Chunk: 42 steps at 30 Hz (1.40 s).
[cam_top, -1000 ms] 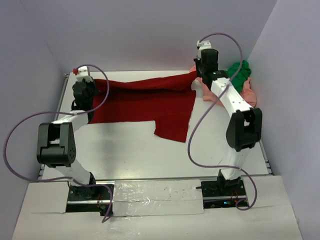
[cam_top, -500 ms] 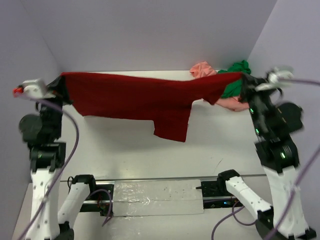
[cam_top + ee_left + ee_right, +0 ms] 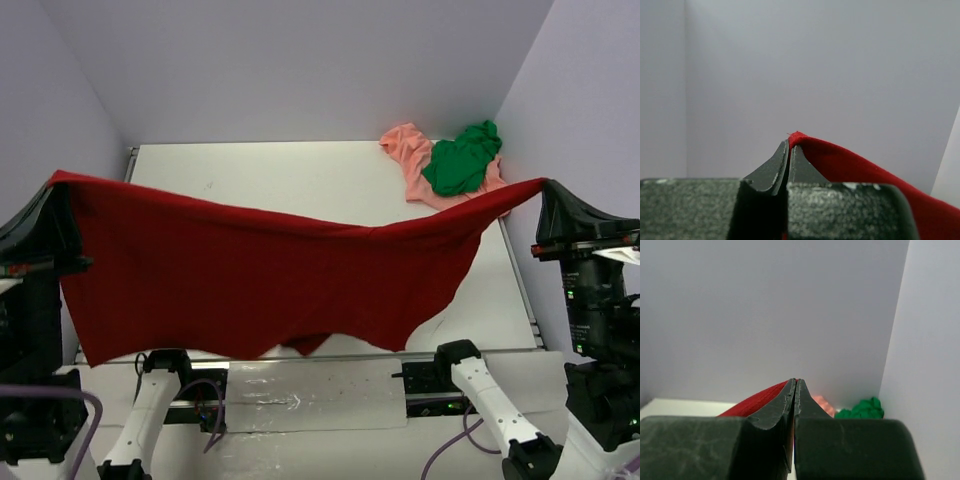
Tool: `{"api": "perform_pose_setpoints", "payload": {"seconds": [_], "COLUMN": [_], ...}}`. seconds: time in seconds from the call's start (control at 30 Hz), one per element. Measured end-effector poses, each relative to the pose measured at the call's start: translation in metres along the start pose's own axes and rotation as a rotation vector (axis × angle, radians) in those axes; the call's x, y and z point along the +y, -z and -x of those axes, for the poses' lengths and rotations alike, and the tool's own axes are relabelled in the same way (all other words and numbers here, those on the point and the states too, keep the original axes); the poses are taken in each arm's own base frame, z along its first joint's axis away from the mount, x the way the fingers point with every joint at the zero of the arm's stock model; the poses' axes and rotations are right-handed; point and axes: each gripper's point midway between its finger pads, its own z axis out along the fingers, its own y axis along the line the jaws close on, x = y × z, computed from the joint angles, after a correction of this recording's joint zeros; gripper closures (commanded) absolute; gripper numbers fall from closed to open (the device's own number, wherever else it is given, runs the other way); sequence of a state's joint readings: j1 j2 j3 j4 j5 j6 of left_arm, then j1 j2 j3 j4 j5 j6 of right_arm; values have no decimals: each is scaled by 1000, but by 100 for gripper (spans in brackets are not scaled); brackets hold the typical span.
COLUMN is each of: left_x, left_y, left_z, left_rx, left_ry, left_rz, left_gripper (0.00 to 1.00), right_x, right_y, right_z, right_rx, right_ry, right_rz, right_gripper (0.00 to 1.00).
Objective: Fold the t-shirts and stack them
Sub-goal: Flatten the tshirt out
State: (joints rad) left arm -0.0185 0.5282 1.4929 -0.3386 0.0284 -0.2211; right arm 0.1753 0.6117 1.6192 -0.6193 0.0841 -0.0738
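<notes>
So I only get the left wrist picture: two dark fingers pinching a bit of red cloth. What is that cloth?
Observer: It is a large dark red t-shirt, held up in the air and spread wide.
Operator: What holds the other end?
Observer: The right gripper is shut on the opposite corner, and the shirt sags in the middle.
Operator: Any other clothes around?
Observer: A green t-shirt lies crumpled on a salmon-pink t-shirt at the far right corner of the table.
</notes>
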Motion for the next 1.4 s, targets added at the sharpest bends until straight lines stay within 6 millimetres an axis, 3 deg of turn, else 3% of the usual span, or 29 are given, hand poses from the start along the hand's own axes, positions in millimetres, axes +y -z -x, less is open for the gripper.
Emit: {"api": "perform_pose_setpoints", "payload": {"seconds": [0.07, 0.13, 0.2, 0.27, 0.4, 0.47, 0.53, 0.63, 0.73, 0.8, 0.87, 1.1, 1.4], "left_x": [1, 5, 13, 24, 47, 58, 66, 72, 76, 77, 81, 96, 118], "left_y": [-14, -34, -57, -81, -115, -127, -136, -140, -135, -133, -130, -117, -97], "left_z": [-5, -27, -64, -114, -222, -275, -321, -386, -433, -455, -472, -513, -556], "left_rx": [1, 25, 86, 166, 328, 402, 465, 543, 595, 612, 622, 619, 640], "left_ry": [8, 12, 14, 16, 15, 16, 18, 13, -3, -15, -29, -79, -139], "left_rz": [-3, 0, 13, 29, 64, 79, 93, 105, 112, 115, 122, 153, 213], "left_gripper": [100, 100, 100, 100, 100, 100, 100, 100, 100, 100, 100, 100, 100], "right_x": [0, 3, 7, 12, 24, 30, 35, 38, 38, 37, 37, 39, 45], "right_y": [-4, -15, -37, -68, -151, -190, -223, -249, -255, -257, -262, -284, -287], "right_z": [14, 15, 5, -20, -98, -145, -206, -300, -365, -390, -402, -411, -456], "right_rx": [-48, -62, -54, 0, 173, 261, 370, 550, 674, 720, 736, 692, 750], "right_ry": [-11, -18, -20, -15, 4, 19, 41, 82, 115, 129, 138, 171, 215], "right_rz": [-3, 3, 15, 20, 27, 28, 21, 9, -1, -8, -14, -34, -43], "right_gripper": [100, 100, 100, 100, 100, 100, 100, 100, 100, 100, 100, 100, 100]}}
